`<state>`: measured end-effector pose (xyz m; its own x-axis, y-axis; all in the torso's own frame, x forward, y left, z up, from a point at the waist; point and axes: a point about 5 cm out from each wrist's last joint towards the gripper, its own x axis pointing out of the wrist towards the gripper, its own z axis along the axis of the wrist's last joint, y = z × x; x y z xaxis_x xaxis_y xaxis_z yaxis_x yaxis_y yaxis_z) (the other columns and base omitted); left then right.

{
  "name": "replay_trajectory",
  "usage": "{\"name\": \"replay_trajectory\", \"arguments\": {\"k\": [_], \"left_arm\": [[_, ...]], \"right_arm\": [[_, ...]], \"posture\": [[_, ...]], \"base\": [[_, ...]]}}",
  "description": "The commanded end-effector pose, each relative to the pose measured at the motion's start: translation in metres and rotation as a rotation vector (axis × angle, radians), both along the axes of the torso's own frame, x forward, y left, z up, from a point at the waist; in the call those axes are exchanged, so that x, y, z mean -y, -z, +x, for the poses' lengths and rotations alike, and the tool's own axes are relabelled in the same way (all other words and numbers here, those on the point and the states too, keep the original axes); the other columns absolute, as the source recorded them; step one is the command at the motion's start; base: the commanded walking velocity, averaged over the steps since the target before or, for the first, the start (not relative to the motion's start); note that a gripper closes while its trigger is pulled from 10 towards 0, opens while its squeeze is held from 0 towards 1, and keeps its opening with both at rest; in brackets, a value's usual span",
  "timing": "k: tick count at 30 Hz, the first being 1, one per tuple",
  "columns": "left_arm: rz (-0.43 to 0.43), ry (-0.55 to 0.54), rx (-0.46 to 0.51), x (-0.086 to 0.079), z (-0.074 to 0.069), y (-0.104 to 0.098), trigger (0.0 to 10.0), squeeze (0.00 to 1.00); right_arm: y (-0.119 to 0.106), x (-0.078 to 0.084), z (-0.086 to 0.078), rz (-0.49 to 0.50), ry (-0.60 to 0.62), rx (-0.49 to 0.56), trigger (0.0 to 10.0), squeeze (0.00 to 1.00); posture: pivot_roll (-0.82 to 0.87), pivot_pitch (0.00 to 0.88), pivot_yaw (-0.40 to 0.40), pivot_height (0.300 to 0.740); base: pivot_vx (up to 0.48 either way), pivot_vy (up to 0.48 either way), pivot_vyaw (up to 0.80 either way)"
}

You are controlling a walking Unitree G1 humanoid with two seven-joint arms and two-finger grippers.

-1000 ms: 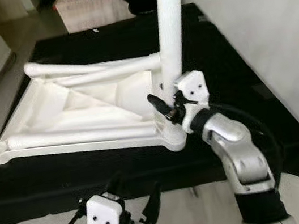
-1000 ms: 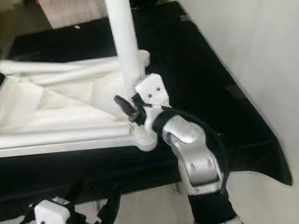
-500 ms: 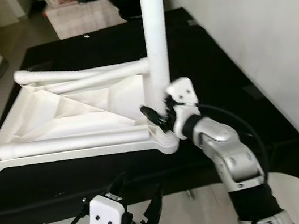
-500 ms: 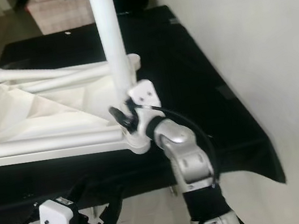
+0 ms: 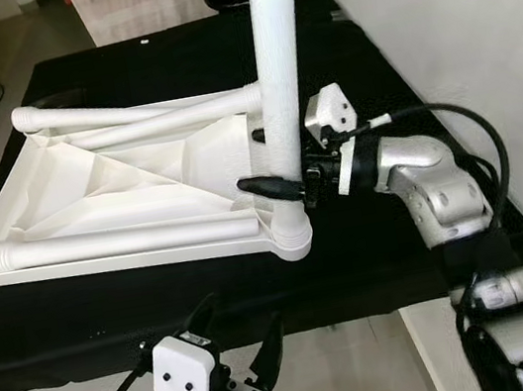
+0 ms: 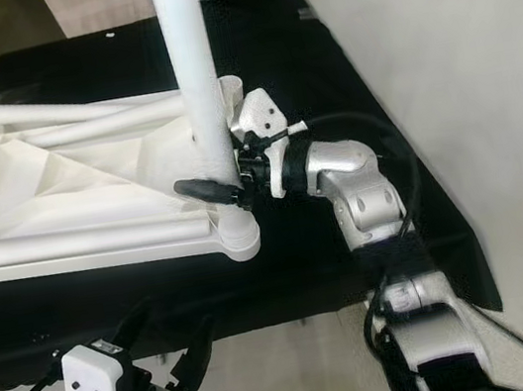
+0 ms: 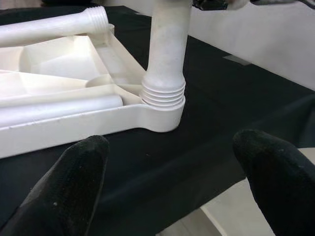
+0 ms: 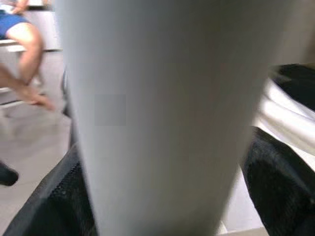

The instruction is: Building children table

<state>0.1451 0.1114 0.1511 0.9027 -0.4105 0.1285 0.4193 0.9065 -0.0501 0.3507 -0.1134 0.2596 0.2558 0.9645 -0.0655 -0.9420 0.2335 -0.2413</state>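
Note:
A white plastic table top [image 5: 89, 184] lies upside down on the black-covered table [image 5: 371, 67]. One white leg [image 5: 276, 73] stands upright in the near right corner socket [image 7: 163, 96], where its thread rings show. My right gripper [image 5: 256, 161] reaches in from the right and is shut on this upright leg, one black finger [image 5: 265, 186] on its near side. Three loose legs [image 5: 119, 241] [image 5: 127, 113] lie across the table top. My left gripper [image 5: 237, 338] hangs open below the table's front edge, nothing between its fingers [image 7: 74, 187].
A pale wall [image 5: 472, 10] runs close along the table's right side. Tiled floor [image 5: 371, 368] lies in front of the table. A rug [image 5: 129, 2] lies beyond its far end. A seated person's bare legs [image 8: 24, 44] appear in the right wrist view.
My right arm has swung out to the right, so its gripper now holds the upright leg from the side. The camera has shifted. The left gripper is unchanged.

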Motion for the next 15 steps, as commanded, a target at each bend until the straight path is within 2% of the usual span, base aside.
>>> {"name": "replay_trajectory", "arguments": {"k": [1,2,3,8,13,14,15], "left_arm": [[-0.005,0.006,-0.017,0.0,-0.003,0.0,10.0,0.0],[-0.004,0.007,-0.018,0.0,-0.003,0.0,10.0,0.0],[-0.004,0.007,-0.019,0.0,-0.004,0.0,10.0,0.0],[-0.001,0.006,-0.02,-0.001,-0.003,0.0,10.0,0.0],[0.0,0.004,-0.019,0.0,-0.002,0.0,10.0,0.0],[0.001,0.004,-0.019,0.0,-0.002,0.0,10.0,0.0],[0.001,0.004,-0.019,0.0,-0.002,0.0,10.0,0.0]], "right_arm": [[0.001,-0.007,-0.001,-0.003,-0.08,-0.025,9.9,0.0],[-0.001,-0.008,0.0,0.01,-0.102,-0.039,4.3,0.0],[-0.002,-0.008,0.001,0.017,-0.129,-0.051,0.0,0.0],[0.001,-0.009,0.003,0.006,-0.182,-0.053,0.0,0.0],[0.004,-0.005,0.003,0.01,-0.166,-0.041,0.0,0.0],[0.007,0.006,0.005,0.027,-0.065,-0.014,0.0,0.0],[0.007,0.006,0.005,0.027,-0.065,-0.014,0.0,0.0]], "posture": [[0.03,0.222,0.027,0.74],[0.03,0.222,0.027,0.74],[0.03,0.222,0.027,0.74],[0.03,0.222,0.029,0.74],[0.03,0.22,0.03,0.74],[0.02,0.214,0.031,0.74],[0.02,0.214,0.031,0.74]], "base": [[0.0,0.0,0.0],[0.0,0.0,0.0],[0.0,0.0,0.0],[0.0,0.0,0.0],[0.0,0.0,0.0],[0.0,0.0,0.0],[0.0,0.0,0.0]]}}
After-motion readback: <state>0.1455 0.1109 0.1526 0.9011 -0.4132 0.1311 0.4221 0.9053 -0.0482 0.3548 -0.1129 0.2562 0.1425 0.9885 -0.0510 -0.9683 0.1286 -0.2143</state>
